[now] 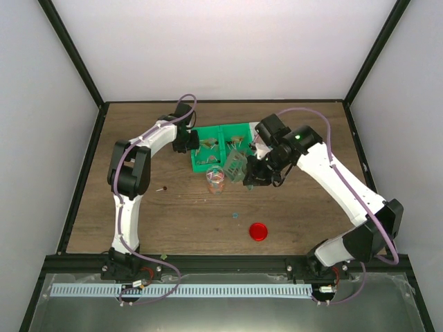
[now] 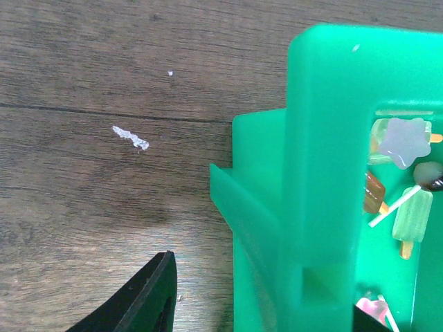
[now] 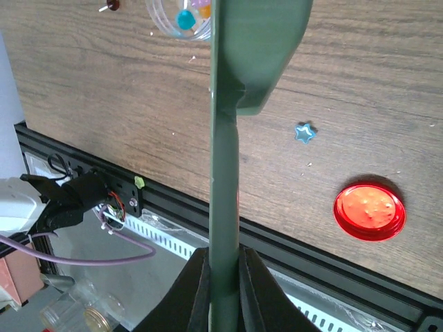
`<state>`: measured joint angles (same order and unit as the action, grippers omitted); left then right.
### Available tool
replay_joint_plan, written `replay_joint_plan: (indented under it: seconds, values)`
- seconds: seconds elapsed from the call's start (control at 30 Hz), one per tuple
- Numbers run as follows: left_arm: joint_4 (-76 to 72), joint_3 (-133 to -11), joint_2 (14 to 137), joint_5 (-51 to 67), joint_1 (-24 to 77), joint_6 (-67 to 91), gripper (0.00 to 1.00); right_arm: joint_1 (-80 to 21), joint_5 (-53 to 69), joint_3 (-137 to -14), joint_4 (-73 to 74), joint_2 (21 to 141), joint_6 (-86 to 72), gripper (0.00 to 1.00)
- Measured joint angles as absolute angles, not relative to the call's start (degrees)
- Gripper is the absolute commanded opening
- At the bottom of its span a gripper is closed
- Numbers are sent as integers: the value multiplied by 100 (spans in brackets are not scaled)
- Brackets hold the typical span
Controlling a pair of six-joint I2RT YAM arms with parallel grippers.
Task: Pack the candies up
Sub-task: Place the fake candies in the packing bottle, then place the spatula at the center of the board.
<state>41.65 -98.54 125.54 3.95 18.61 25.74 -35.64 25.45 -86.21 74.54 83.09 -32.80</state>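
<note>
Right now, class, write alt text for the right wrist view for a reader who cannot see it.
Two black fingers pinch the edge of a green plastic piece rising up the frame's middle. Behind it a wooden table holds a round red lid, a small blue star candy and a clear jar with coloured candies inside.

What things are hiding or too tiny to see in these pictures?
- Jar: right wrist view, cut off by the top edge; in the top view too small to count what is inside.
- Candies in the green tray: left wrist view, the right edge and the tray's wall hide most.
- Green scoop in the right tool: seen edge-on, so whether it carries anything is hidden.
</note>
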Motion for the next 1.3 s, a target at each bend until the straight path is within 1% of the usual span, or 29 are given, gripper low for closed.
replay_joint_plan:
  seconds: [0.23,0.3,0.43,0.57,0.67,0.73,0.83,1.0,1.3]
  values:
    - [4171,-9830,12532,373,1861,2569,40,-3120,2611,-8656,7415,8252,-3256,1]
    - [4182,-9819,12516,373,1861,2567,41,-2762,2703,-8639,7325,8138,-3212,1]
    - [4226,-9810,12451,373,1861,2539,41,-1562,3127,-8132,6718,7548,-3109,1]
    - [4281,-9813,12422,373,1859,2491,41,115,3999,-6772,5555,6831,-3133,1]
    - [4340,-9813,12422,370,1861,2436,41,958,4591,-5590,4484,6735,-3295,1]
    - [4379,-9815,12422,370,1861,2397,43,1267,4716,-4932,3885,6901,-3398,1]
    - [4475,-9824,12422,355,1861,2368,44,1378,4792,-4399,3070,7279,-3470,1]
    - [4571,-9830,12422,296,1863,2362,45,1450,4886,-4228,1848,7811,-3588,1]
    - [4637,-9878,12431,104,1885,2381,45,1557,4764,-4370,1256,9083,-3361,2]
